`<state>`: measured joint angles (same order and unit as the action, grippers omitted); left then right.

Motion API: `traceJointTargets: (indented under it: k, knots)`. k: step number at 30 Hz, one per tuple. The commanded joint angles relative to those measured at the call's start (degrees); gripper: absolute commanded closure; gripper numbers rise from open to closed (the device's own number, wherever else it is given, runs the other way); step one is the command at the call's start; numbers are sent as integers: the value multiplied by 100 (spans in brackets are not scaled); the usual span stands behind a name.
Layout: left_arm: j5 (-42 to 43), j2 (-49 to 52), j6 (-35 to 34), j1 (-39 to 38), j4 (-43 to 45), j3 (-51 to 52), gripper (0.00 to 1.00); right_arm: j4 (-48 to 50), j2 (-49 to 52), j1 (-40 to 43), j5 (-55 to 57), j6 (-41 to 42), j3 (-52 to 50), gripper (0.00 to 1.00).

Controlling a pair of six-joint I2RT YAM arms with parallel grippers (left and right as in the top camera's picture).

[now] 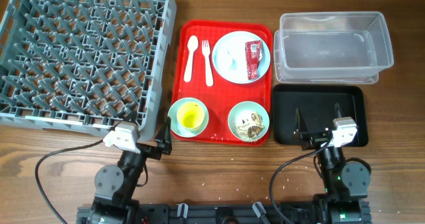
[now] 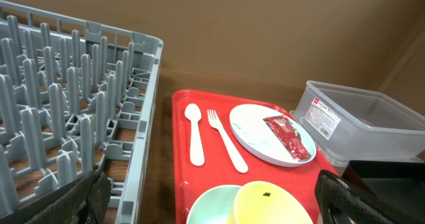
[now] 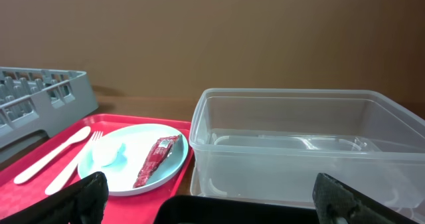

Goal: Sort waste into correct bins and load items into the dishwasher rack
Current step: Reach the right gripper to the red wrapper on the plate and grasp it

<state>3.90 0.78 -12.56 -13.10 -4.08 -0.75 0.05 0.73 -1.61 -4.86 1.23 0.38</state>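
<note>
Left gripper [image 1: 149, 125], closest at the front edge, has its claw spread wide and empty, between the corner of the dishwasher rack [image 1: 60, 119] and the red tray [image 1: 222, 104]. The grey-blue rack fills the left of the table. On the red tray lie a white spoon [image 1: 191, 54] and fork [image 1: 207, 61] side by side. Right of them is a pale blue plate [image 1: 232, 68] bearing white crumpled paper [image 3: 107, 154] and a red sachet [image 1: 254, 59], its print too small to read. In front, a bowl [image 1: 176, 121] holds the yellow cup [image 1: 190, 115], and a second bowl [image 1: 234, 121] holds food scraps [image 1: 252, 123]. Farther right, the clear tub [image 1: 332, 14] carries a white label [image 2: 325, 114] with red print, illegible. The black tray [image 1: 285, 111] sits in front of it. Right gripper [image 1: 317, 114] hangs over that tray, claw spread, empty.
</note>
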Motion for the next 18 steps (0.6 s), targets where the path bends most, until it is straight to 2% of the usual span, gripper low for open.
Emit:
traceJointTargets:
  k: [1,18]
  knots:
    - [-68,-61,9,26,-2,42,0,17,-46,24,31,31,-9,1]
    - [-68,-61,9,26,-2,42,0,17,-46,24,31,31,-9,0]
